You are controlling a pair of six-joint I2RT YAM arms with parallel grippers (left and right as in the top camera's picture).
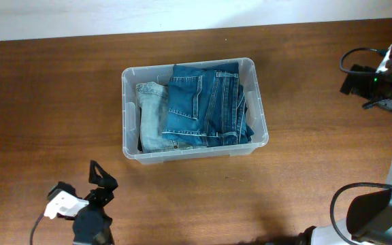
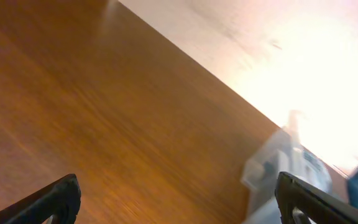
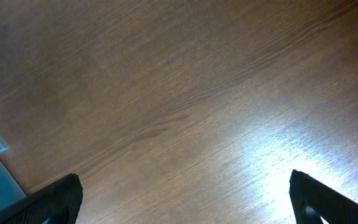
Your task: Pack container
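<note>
Container [image 1: 193,151] with jeans [image 1: 203,102]; left gripper [image 2: 176,186], right gripper [image 3: 184,185] wide-jawed, apparently empty.

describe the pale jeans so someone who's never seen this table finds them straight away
On the brown wooden table, a clear plastic container sits near the middle. Folded against its left end in the overhead view are the pale jeans, washed-out light blue, unlike the darker blue denim filling the rest.

Brown wood tbl [image 1: 46,102], white wall [image 1: 114,10]
</note>
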